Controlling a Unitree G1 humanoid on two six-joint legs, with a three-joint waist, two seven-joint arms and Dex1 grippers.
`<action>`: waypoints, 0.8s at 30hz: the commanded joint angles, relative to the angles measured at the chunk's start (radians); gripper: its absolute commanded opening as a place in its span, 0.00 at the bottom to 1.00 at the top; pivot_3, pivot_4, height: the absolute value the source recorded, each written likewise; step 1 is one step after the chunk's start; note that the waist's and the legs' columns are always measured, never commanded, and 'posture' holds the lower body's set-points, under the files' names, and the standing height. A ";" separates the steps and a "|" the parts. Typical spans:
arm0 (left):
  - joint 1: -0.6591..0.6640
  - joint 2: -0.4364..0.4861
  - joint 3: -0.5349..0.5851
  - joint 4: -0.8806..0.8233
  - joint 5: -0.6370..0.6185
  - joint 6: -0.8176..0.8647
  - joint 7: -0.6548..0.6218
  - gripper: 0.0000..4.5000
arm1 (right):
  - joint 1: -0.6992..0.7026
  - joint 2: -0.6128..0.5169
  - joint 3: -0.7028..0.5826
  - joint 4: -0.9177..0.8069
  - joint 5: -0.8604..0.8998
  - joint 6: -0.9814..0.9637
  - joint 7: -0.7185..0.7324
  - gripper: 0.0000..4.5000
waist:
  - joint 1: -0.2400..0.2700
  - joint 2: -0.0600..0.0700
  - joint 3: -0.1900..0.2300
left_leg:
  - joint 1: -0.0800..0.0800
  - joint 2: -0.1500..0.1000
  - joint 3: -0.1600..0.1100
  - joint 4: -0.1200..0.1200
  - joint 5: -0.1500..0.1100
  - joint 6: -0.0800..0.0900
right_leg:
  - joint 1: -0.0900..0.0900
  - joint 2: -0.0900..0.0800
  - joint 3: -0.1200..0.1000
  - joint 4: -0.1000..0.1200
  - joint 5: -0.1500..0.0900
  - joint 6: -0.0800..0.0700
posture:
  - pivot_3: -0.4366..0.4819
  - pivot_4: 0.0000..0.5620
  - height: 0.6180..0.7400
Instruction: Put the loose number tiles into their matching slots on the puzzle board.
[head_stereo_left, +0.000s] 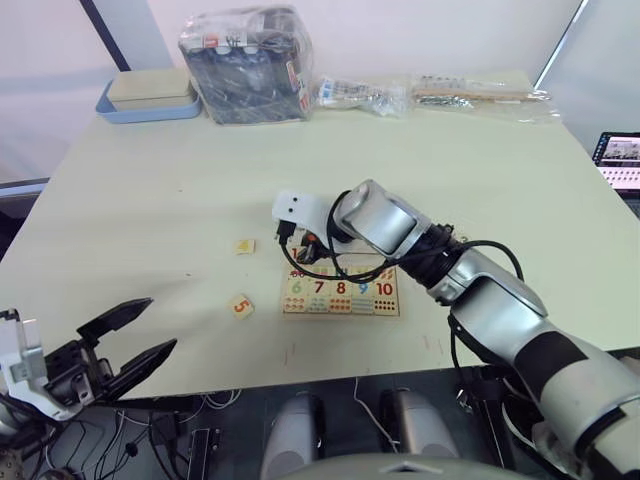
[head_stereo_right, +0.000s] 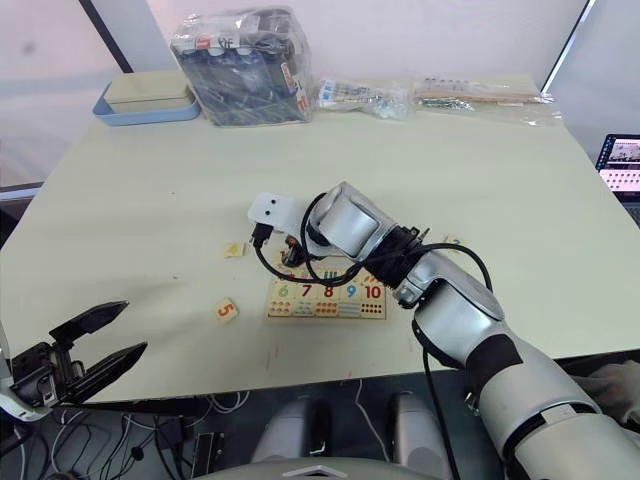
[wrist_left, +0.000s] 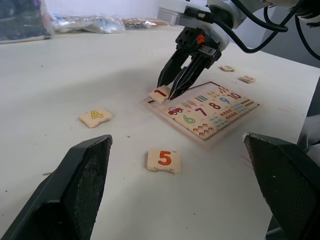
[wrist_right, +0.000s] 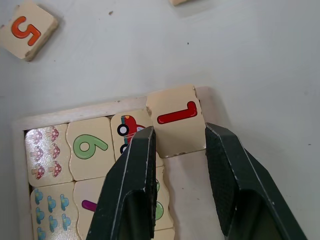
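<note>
The puzzle board (head_stereo_left: 340, 290) lies flat near the front edge of the pale table (head_stereo_left: 150, 190), its numbers 6 to 10 showing; the tile 1 (wrist_right: 176, 127) sits tilted over the board's top-left corner, half on the frame, between the slightly parted fingers of the right gripper (wrist_left: 176, 91), whose tips stand at the tile's two sides, though whether they press it I cannot tell. Tile 5 (head_stereo_left: 240, 306) and tile 4 (wrist_left: 95, 116) lie loose on the table left of the board; two more tiles (wrist_left: 237, 73) lie beyond it; the left gripper (head_stereo_left: 132, 342) hangs wide open and empty over the table near its front edge.
</note>
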 joint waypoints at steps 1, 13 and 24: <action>0.006 -0.001 0.018 0.004 -0.006 -0.018 -0.007 1.00 | -0.019 0.012 -0.022 0.014 -0.026 -0.025 0.009 0.19 | 0.000 0.000 0.000 | 0.000 0.000 0.000 0.000 0.000 0.000 | 0.000 0.000 0.000 0.000 0.000 0.000 | 0.48 0.27 1.00; 0.019 -0.008 0.018 -0.001 -0.006 -0.024 -0.008 1.00 | -0.009 0.023 -0.017 0.046 -0.083 -0.045 0.042 0.19 | -0.001 0.000 0.000 | 0.000 0.000 0.000 -0.001 0.000 0.000 | -0.001 -0.002 0.001 0.000 0.000 0.000 | 0.48 0.27 1.00; 0.018 -0.009 0.003 -0.007 -0.003 -0.023 0.001 1.00 | -0.032 0.028 -0.024 0.062 -0.107 -0.040 0.074 0.19 | -0.001 0.000 0.000 | 0.000 0.000 0.000 -0.001 -0.002 -0.004 | -0.001 -0.005 0.000 0.000 0.000 0.000 | 0.48 0.27 1.00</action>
